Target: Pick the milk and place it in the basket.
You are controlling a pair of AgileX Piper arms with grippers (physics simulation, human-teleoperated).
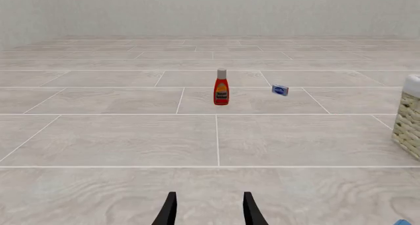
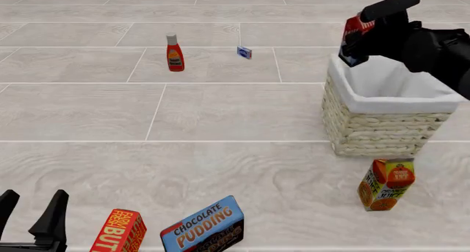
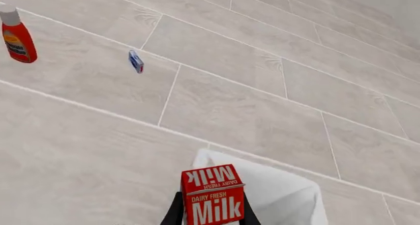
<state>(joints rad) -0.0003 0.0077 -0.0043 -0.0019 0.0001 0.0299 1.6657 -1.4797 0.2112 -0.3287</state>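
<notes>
The milk, a small carton with a red top and white lettering, is held in my right gripper, tilted, in the air over the far left rim of the basket. In the right wrist view the milk sits between the two black fingers, with the basket's white liner under and behind it. The basket is pale wicker with a white cloth liner, and its edge shows in the left wrist view. My left gripper is open and empty near the front left corner; it also shows in the left wrist view.
A red ketchup bottle and a small blue box stand at the far middle. An orange juice carton stands in front of the basket. A butter box and a chocolate pudding box lie at the front edge.
</notes>
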